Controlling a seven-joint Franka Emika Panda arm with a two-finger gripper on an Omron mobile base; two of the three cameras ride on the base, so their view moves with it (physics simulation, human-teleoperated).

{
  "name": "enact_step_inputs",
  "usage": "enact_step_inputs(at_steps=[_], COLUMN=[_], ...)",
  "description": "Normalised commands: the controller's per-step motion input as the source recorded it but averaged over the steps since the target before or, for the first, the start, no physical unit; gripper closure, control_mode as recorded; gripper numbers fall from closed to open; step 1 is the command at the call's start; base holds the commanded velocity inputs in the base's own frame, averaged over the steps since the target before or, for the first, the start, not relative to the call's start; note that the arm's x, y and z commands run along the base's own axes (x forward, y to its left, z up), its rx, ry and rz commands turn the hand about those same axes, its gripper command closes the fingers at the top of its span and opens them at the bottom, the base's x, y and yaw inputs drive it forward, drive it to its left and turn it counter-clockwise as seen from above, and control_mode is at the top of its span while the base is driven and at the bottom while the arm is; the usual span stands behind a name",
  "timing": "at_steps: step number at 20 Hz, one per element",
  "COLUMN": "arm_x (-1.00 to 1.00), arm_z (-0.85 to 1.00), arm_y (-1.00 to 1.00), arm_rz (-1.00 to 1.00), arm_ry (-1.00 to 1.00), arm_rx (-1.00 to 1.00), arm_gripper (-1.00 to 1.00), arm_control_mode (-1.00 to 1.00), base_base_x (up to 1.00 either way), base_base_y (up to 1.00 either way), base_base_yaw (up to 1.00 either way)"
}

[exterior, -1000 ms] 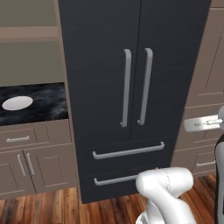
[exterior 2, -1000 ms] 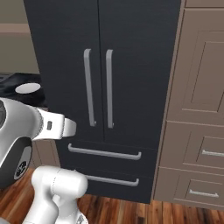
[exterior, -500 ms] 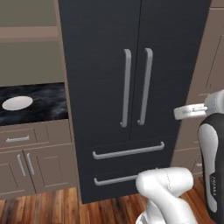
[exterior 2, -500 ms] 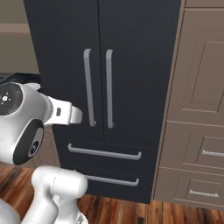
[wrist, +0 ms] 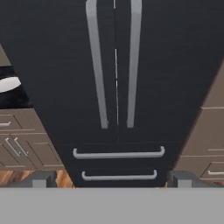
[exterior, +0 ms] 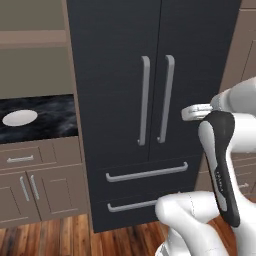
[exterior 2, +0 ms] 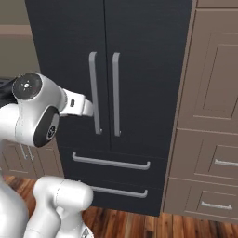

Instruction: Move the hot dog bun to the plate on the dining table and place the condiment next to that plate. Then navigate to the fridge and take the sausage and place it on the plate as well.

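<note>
Jaws of your two-finger gripper stood wide and empty, aimed so you could reach the long curved grey handles beyond. Behind those, the tall matte black double-door fridge was closed, presumably hiding the sausage.

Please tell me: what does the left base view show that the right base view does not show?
The left base view has a small white plate on a black marbled worktop left of the fridge. The right base view has tall tan cabinets with drawers right of the fridge. Both show the closed fridge doors, its two drawer bars, the wooden floor and the white arm.
</note>
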Motion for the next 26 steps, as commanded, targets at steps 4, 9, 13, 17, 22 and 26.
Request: enact_step_inputs(at_steps=[4, 9, 13, 17, 22, 26], arm_x=[0.66, 0.49, 0.28, 0.16, 0.37, 0.51], arm_z=[0.18, 0.13, 0.10, 0.14, 0.05, 0.00], arm_y=[0.00, -0.01, -0.14, -0.27, -0.05, 0.04], arm_rz=[-0.04, -0.05, -0.04, -0.01, -0.02, -0.06], arm_ry=[0.00, 0.00, 0.00, 0.00, 0.00, 0.01], arm_rx=[0.00, 0.00, 0.00, 0.00, 0.00, 0.00], arm_gripper=[-1.00, -1.00, -1.00, -1.00, -1.00, -1.00], arm_control_mode=[-1.00, -1.00, -1.00, -1.00, -1.00, -1.00], base_base_x=[0.00, 0.00, 0.00, 0.00, 0.00, 0.00], base_base_y=[0.00, 0.00, 0.00, 0.00, 0.00, 0.00], base_base_yaw=[0.00, 0.00, 0.00, 0.00, 0.00, 0.00])
